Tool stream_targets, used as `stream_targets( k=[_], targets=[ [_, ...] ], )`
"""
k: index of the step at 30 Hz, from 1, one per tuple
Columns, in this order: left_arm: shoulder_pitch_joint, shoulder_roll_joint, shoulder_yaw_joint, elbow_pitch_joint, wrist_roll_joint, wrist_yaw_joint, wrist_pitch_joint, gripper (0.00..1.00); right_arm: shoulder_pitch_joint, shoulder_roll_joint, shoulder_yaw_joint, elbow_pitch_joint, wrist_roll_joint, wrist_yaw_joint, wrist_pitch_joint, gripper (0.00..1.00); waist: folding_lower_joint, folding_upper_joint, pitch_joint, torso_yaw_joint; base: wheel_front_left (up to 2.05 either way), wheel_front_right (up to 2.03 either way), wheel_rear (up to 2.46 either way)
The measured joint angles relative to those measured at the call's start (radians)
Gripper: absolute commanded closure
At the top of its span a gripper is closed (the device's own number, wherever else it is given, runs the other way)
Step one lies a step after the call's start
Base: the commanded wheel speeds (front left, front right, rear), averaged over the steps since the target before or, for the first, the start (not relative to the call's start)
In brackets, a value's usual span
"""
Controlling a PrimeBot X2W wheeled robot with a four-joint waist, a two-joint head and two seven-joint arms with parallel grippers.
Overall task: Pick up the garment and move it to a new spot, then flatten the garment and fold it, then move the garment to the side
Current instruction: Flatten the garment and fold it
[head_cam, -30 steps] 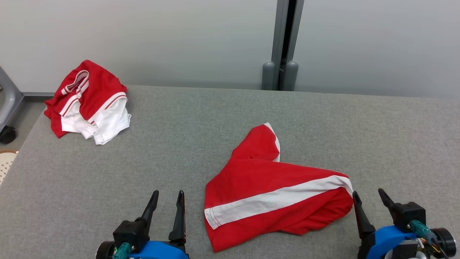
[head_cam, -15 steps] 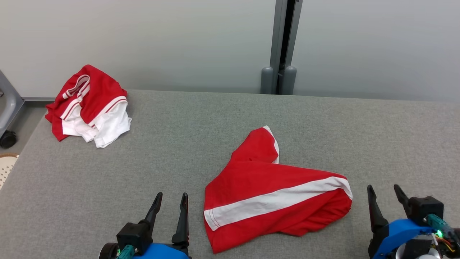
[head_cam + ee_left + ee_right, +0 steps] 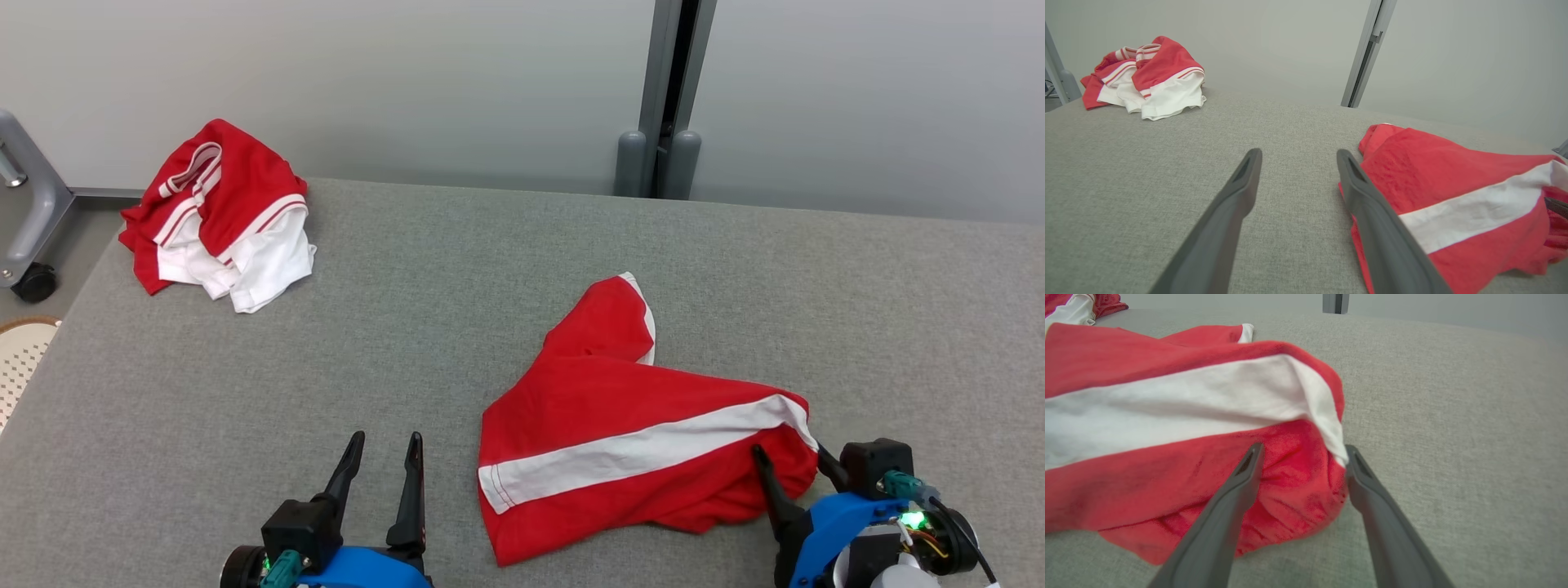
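The red garment (image 3: 620, 408) lies crumpled on the counter (image 3: 408, 343), lower centre of the head view. Expect it light, limp, sagging when lifted; pinch the bunched right end your spread right jaws straddle. Left jaws stand spread, empty.

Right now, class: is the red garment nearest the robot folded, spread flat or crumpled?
Crumpled. The red garment lies bunched on the grey table, one part twisted away, its right end puffed up, not flat.
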Motion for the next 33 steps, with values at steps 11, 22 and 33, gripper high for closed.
stream_targets(
  k=[11,22,33],
  targets=[
    [-0.005,0.000,0.009,-0.001,0.002,0.001,0.000,0.00,-0.035,-0.018,0.060,0.079,0.063,0.000,0.004,0.80,0.0001,0.0000,0.013,0.001,0.00,0.00,0.00],
    [-0.007,0.000,0.007,-0.001,-0.003,0.001,0.000,0.00,-0.080,-0.082,-0.069,0.074,-0.108,0.000,-0.079,1.00,0.0001,0.0001,0.020,-0.014,0.00,0.00,0.00],
    [-0.017,0.000,-0.097,0.015,-0.083,-0.038,0.008,0.00,-0.063,-0.020,-0.178,0.058,-0.217,0.000,-0.105,0.89,0.0001,0.0000,0.034,-0.020,0.00,0.00,0.00]
  ],
)
